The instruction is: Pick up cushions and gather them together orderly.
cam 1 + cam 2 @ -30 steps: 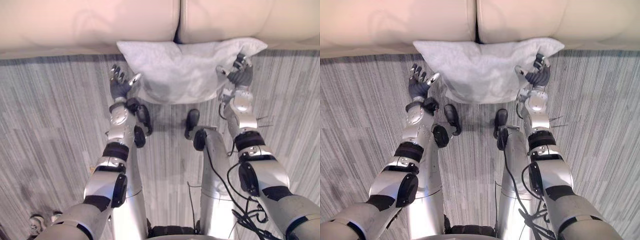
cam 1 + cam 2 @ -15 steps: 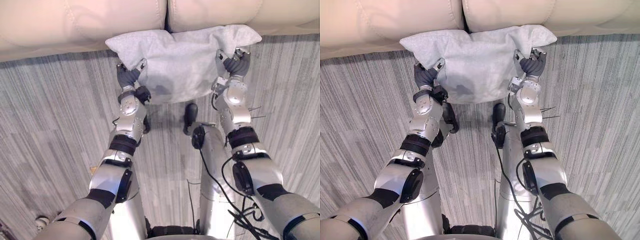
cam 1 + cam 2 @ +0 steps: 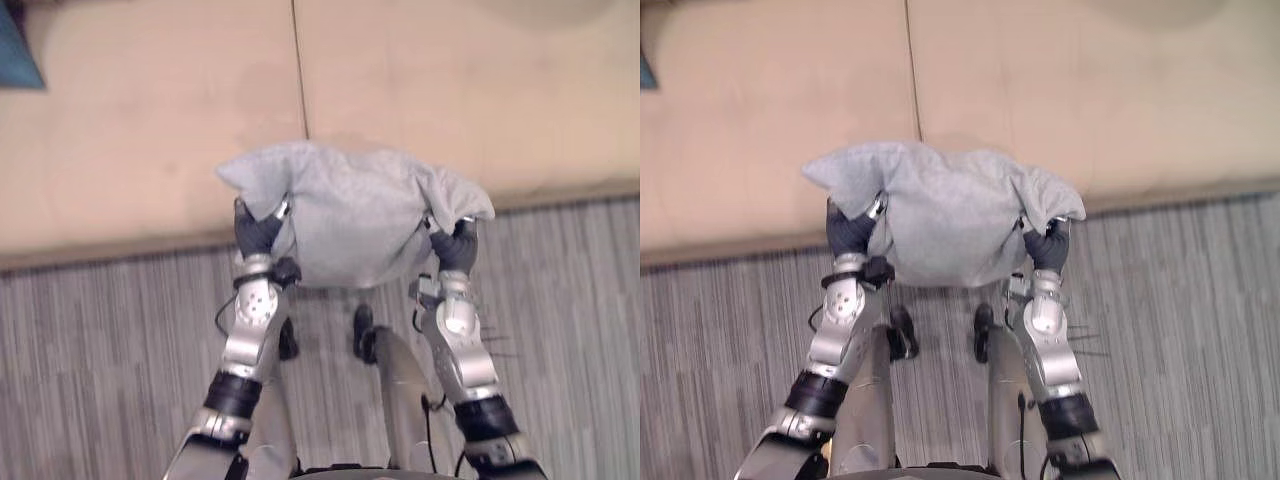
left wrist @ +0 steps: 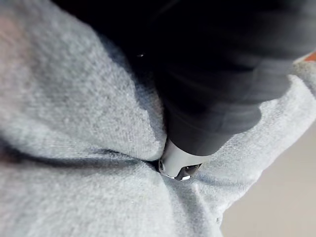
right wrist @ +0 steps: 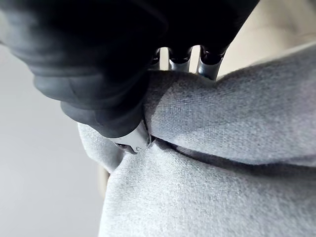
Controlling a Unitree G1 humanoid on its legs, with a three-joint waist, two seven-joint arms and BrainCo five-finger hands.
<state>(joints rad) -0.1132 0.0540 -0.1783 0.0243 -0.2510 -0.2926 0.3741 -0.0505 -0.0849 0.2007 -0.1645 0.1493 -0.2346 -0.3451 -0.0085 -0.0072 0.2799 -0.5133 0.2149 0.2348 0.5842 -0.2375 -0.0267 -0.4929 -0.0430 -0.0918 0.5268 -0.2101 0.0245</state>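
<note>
A light grey cushion (image 3: 345, 210) hangs in front of the beige sofa (image 3: 150, 120), held up off the floor between both hands. My left hand (image 3: 257, 232) is shut on the cushion's left edge, its fingers curled into the fabric (image 4: 74, 128). At the cushion's right edge my right hand (image 3: 455, 247) is shut on the cloth too, with a fold of it pinched between thumb and fingers (image 5: 222, 113). The cushion sags in the middle and its upper corners stick out past the two hands.
The sofa's two seat cushions meet at a seam (image 3: 299, 70) above the grey cushion. A dark blue-green thing (image 3: 18, 55) lies at the sofa's far left corner. Grey striped floor (image 3: 100, 340) runs along the sofa's front edge.
Both hands have curled shut on the cushion's sides and lifted it off the floor. The camera now looks further up, onto the sofa seat.
</note>
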